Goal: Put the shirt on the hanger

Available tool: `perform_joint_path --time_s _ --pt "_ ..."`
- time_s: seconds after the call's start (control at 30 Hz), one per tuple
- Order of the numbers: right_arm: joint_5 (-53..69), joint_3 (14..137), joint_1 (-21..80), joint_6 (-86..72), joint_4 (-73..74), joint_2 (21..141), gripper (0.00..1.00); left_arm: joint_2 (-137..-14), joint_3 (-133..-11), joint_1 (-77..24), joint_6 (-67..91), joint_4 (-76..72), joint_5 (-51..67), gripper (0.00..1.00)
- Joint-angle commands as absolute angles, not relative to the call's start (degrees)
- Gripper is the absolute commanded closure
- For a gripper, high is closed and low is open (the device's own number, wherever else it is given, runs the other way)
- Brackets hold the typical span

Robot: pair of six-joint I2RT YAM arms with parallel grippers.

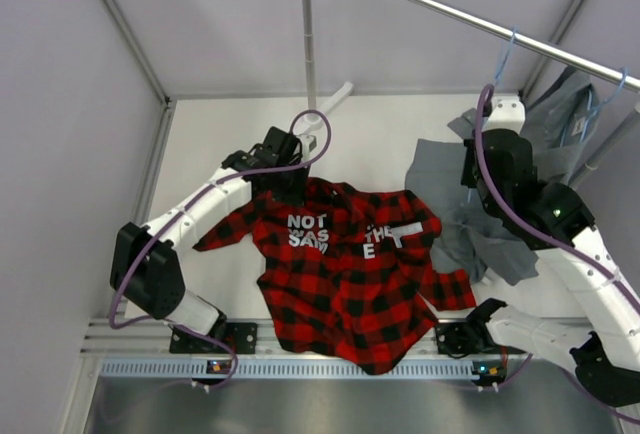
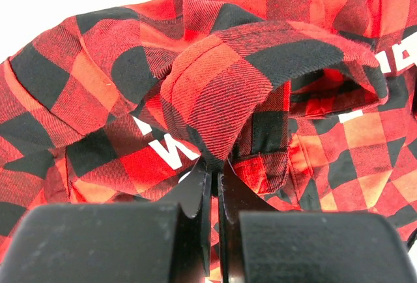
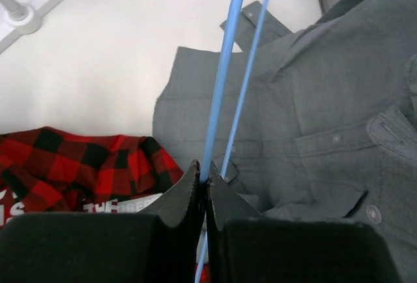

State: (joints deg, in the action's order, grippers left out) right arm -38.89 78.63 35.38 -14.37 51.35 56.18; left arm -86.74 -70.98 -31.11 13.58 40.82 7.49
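Lying spread on the white table (image 1: pixel 220 134), nearest the arm bases: shirt (image 1: pixel 340 284), red-and-black plaid, hem at the near edge, sleeves out to either side, white lettering showing on the plaid; left gripper (image 2: pixel 214 165) at the shirt's far left shoulder, fingers pressed together, pinching a raised fold of the plaid cloth; grey garment (image 1: pixel 450 204) just beside the shirt on the right, lower part draped on the table; right gripper (image 3: pixel 202 173) above the grey garment, fingers pressed together on a thin bar of the hanger (image 3: pixel 225 74); hanger light blue, off the table, apart from the shirt; metal rail (image 1: pixel 450 9) farthest back, slanting overhead; hanger's hook reaches up to it, though whether it rests there cannot be told.
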Motion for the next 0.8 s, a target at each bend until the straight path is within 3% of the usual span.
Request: perform_joint_path --time_s 0.0,0.17,0.47,0.57,0.77 --pt "-31.5 78.3 34.6 -10.0 48.6 54.4 1.0 -85.4 -71.3 -31.2 13.8 38.9 7.8 1.0" --pt "-27.1 79.7 34.6 -4.8 48.3 54.9 1.0 -85.3 -71.3 -31.1 14.0 38.8 7.6 1.0" --pt "-33.7 79.8 32.7 -6.2 48.6 55.5 1.0 -85.0 -71.1 -31.1 13.6 38.8 7.7 1.0" --pt "-34.2 80.3 30.9 -6.1 48.5 56.7 0.86 -85.0 -71.1 -31.2 13.7 38.8 7.9 1.0" --pt "-35.0 80.9 28.8 -6.9 48.4 57.5 0.82 -84.7 -70.9 -31.1 13.5 38.8 8.2 1.0"
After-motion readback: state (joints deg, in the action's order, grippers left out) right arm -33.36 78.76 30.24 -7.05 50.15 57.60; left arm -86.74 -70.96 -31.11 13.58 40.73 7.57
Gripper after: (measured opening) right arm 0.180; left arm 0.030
